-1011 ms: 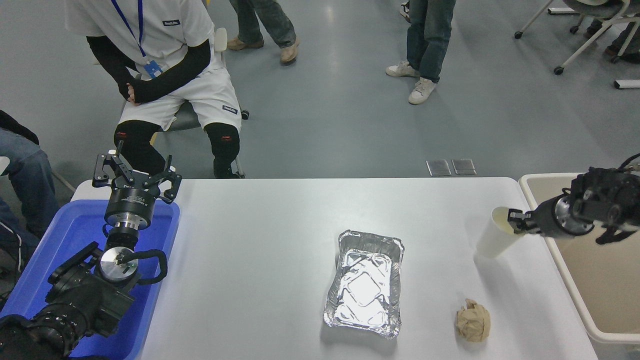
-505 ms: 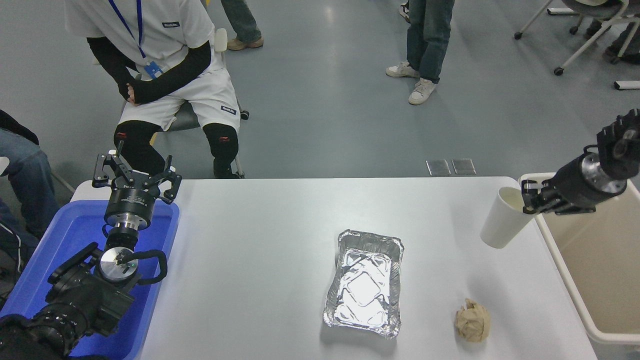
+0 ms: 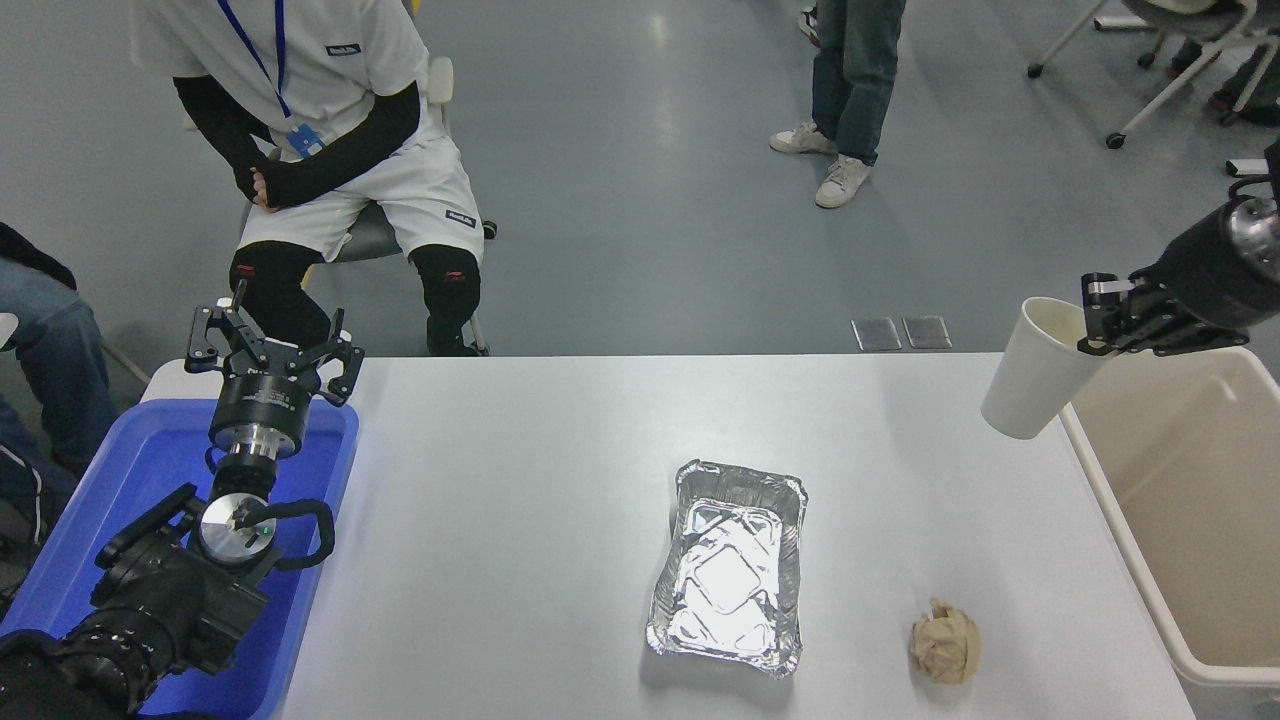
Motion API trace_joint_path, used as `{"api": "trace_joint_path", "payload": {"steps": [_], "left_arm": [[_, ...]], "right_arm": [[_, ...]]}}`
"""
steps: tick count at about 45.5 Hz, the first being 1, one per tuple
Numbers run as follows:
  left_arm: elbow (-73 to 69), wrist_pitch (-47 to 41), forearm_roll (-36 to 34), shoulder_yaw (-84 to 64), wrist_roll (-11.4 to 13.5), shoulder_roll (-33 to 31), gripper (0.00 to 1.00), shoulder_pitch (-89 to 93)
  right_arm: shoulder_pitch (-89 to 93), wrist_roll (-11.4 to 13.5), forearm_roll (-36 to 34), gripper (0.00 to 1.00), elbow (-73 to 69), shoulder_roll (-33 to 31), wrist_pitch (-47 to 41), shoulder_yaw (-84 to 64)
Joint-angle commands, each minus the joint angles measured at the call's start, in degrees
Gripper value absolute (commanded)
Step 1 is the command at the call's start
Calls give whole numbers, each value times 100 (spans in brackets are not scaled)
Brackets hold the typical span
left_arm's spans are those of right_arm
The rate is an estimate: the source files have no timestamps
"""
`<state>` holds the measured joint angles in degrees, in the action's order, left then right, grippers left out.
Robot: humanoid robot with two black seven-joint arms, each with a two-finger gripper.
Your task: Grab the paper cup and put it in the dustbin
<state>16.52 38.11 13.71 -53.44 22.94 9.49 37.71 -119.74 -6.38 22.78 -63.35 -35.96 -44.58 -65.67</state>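
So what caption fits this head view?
Right tool lifts cream paper cup beside big beige plastic dustbin.

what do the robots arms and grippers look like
Both arms are black. The left gripper has several black linkage fingers on a black drum with a silver metal ring, and a black cable loops beside the wrist. The right gripper is black too, behind it a silver band.

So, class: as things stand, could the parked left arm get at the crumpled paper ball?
Probably not. The left end effector sits over the blue tub at the table's far left; the paper ball lies near the right edge, beyond the foil tray.
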Motion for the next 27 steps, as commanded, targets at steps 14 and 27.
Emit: {"api": "trace_joint_path", "payload": {"steps": [14, 27], "left_arm": [[0, 3, 0, 0, 0, 0, 99, 0], [0, 3, 0, 0, 0, 0, 99, 0]], "right_arm": [[-867, 14, 113, 0, -98, -254, -42, -166], [-761, 14, 658, 0, 121, -992, -42, -174]]}}
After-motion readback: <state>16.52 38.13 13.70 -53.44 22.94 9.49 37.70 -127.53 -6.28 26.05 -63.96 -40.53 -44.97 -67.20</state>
